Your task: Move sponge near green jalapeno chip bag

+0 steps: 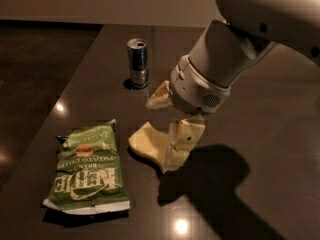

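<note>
The sponge (145, 142), a pale yellow soft block, lies on the dark table just right of the green jalapeno chip bag (90, 169), with a narrow gap between them. The bag lies flat at the front left, its white lettering facing me. My gripper (161, 134) hangs over the sponge with its cream fingers spread apart. One finger (183, 143) is above the sponge's right side and the other is up and behind it. The gripper is open and the sponge lies loose below the fingers.
A slim metal can (137, 62) stands upright behind the sponge, towards the back of the table (260, 204). The table's left edge runs just beyond the bag. My arm casts a large shadow at the front right.
</note>
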